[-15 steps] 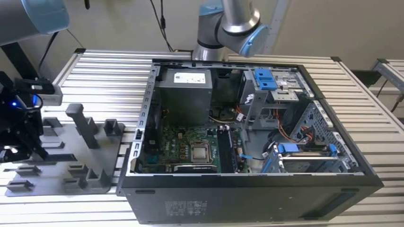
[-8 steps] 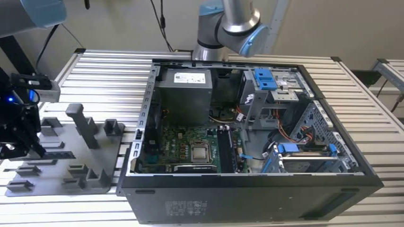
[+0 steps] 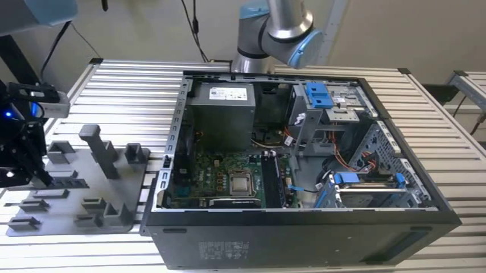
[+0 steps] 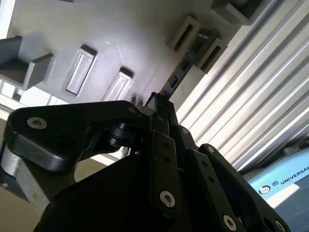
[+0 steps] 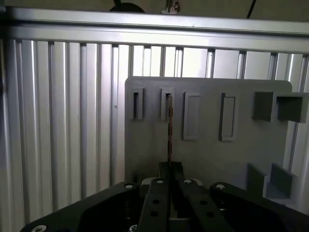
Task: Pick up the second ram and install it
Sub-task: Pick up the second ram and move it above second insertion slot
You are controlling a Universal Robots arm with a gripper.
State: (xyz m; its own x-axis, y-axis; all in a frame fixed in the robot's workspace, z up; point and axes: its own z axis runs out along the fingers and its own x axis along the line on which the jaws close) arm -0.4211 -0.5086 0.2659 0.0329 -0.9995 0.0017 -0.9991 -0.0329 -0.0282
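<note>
In the exterior view we see the gripper [image 3: 40, 177] low over the grey plate [image 3: 131, 175] at the exterior view's left, well apart from the open case [image 3: 304, 239]. Both plate and case rest on the slatted table [image 3: 129, 85]. The arm [image 3: 275, 28] rises behind the case. From here we cannot make out what the fingers are doing.

The wrist views show that. In the first wrist view we look along the ram [image 5: 169, 125] edge-on, so it appears as a thin upright line. Its far end hangs above the plate [image 5: 217, 159], out of the slots, and its middle runs in between the fingertips of the gripper [image 5: 170, 169]. The fingers are drawn in almost together, with the strip pinched between them — we see no gap on either side.

The second wrist view gives the side this one lacks. There the ram [image 4: 186, 65] shows its flat face with dark chips, held in the air above the raised holders on the plate [image 4: 125, 38]. It reaches down to the gripper [image 4: 158, 102], which is closed on its middle. The table [image 4: 251, 87] runs alongside in bright ribs.

The ram is held above the plate — none of it is inside the case.
</note>
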